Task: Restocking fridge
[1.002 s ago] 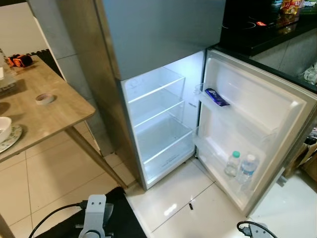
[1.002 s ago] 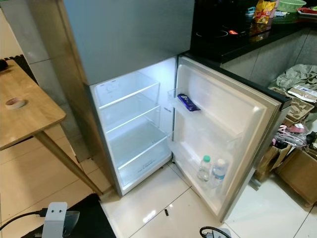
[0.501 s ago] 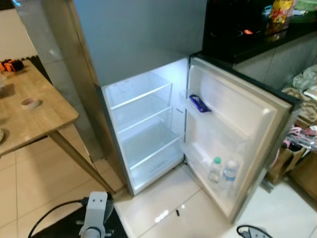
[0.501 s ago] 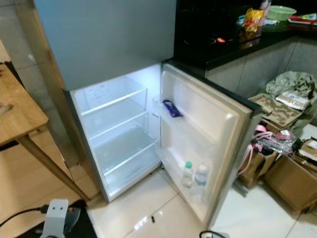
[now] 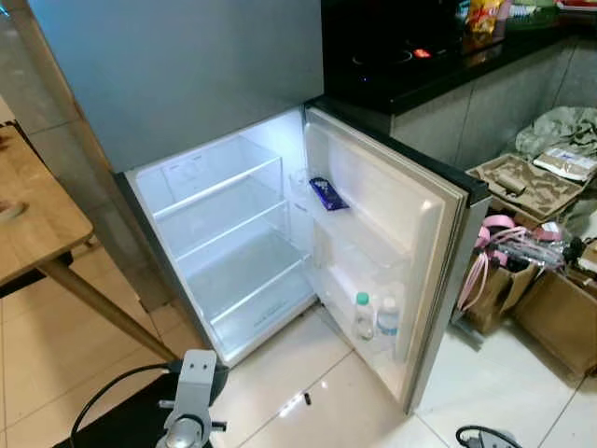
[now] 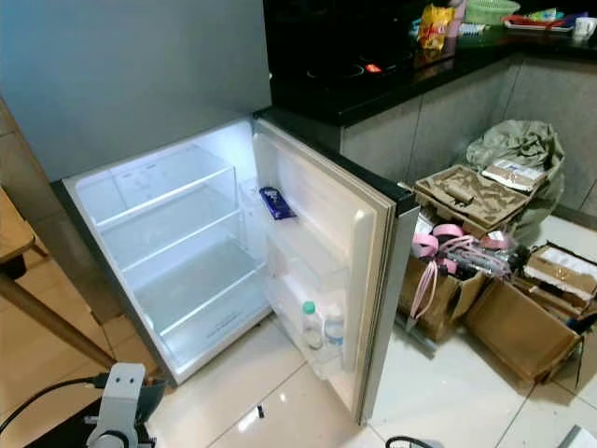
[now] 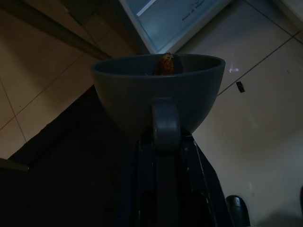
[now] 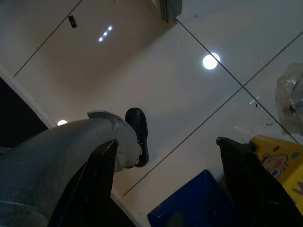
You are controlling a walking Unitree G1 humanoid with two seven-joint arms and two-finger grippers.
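L gripper (image 7: 163,156): clamped on mug (image 7: 158,92) handle; rigid, breakable, keep level.
R gripper (image 8: 165,184): jaws apart, idle.
Fridge (image 5: 224,233): door open.

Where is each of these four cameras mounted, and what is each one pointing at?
Left eye view: on the head, looking down at the open fridge; the left arm shows.
Right eye view: beside it, same scene: the two water bottles in the fridge door.
Left wrist view: on the left wrist, looking along the left gripper, which holds a grey cup over the floor.
Right wrist view: on the right wrist, looking past the open right gripper at the tiled floor and a person's leg.
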